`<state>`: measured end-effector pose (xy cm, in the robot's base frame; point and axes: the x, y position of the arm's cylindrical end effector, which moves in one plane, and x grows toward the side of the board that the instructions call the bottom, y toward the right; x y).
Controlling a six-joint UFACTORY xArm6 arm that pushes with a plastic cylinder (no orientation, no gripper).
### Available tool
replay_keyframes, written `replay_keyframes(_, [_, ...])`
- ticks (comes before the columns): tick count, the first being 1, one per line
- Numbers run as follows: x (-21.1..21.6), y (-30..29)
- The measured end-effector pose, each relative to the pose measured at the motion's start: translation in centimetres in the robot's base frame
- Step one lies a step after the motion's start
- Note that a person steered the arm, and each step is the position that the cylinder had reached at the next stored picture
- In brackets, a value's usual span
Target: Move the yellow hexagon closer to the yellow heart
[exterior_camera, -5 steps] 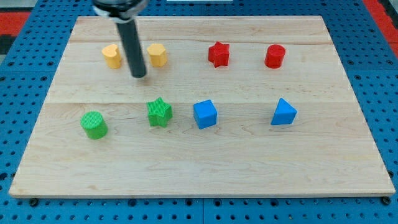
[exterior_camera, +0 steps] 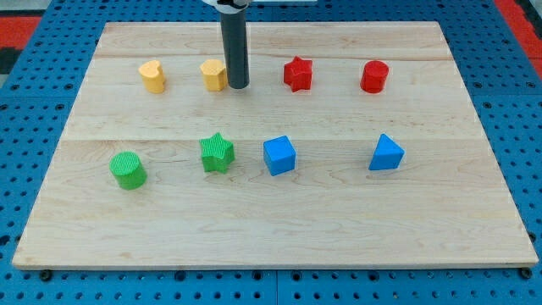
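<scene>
The yellow hexagon [exterior_camera: 212, 74] sits in the upper left part of the wooden board [exterior_camera: 271, 229]. The yellow heart [exterior_camera: 152, 75] is to its left, at the same height, about a block's width of bare wood between them. My tip [exterior_camera: 238, 86] is down on the board just to the right of the yellow hexagon, touching or nearly touching its right side. The dark rod rises from there to the view's top.
A red star [exterior_camera: 297, 74] and a red cylinder [exterior_camera: 374, 76] sit to the right in the same row. Below are a green cylinder [exterior_camera: 128, 169], a green star [exterior_camera: 217, 153], a blue cube [exterior_camera: 279, 155] and a blue triangular block [exterior_camera: 386, 153].
My tip has moved from between the heart and the hexagon, around to the hexagon's right side. The blocks have not visibly moved.
</scene>
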<state>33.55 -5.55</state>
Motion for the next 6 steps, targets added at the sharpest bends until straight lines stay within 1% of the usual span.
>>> replay_keyframes(2, [-2.1, 0.0])
replay_keyframes(4, [-2.1, -5.9])
replay_keyframes(6, [-3.3, -5.2])
